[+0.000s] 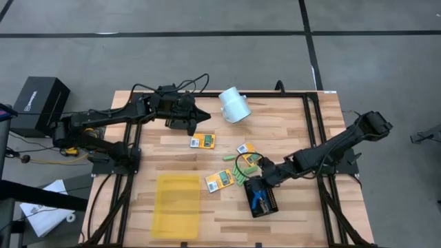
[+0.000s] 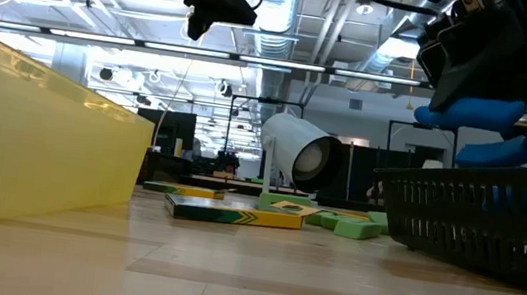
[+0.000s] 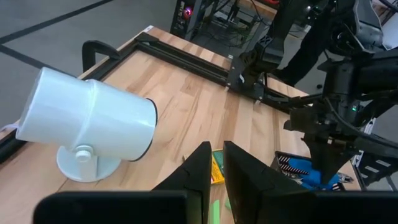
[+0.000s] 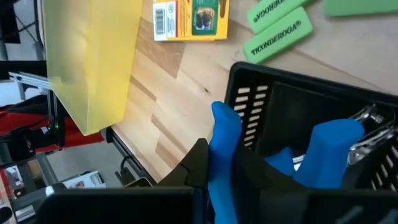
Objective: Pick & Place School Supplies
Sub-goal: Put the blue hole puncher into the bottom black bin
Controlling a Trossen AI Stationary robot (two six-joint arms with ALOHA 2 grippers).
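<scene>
Low view: black mesh tray (image 2: 480,230) cut off at the right edge; yellow tray (image 2: 36,150) cut off at the left. Right wrist view: blue-handled tool (image 4: 227,146) partly hidden behind the gripper's fingers. High view: print on the orange-yellow boxes (image 1: 202,141) too small to read.

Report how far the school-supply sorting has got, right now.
Done: one blue-handled tool lies in the black mesh tray. In hand: the right claw is shut on a second blue-handled tool over that tray. Left: three orange-yellow boxes and the green pieces lie loose on the table; the yellow tray holds nothing. The left claw waits, shut, near the white cup.
</scene>
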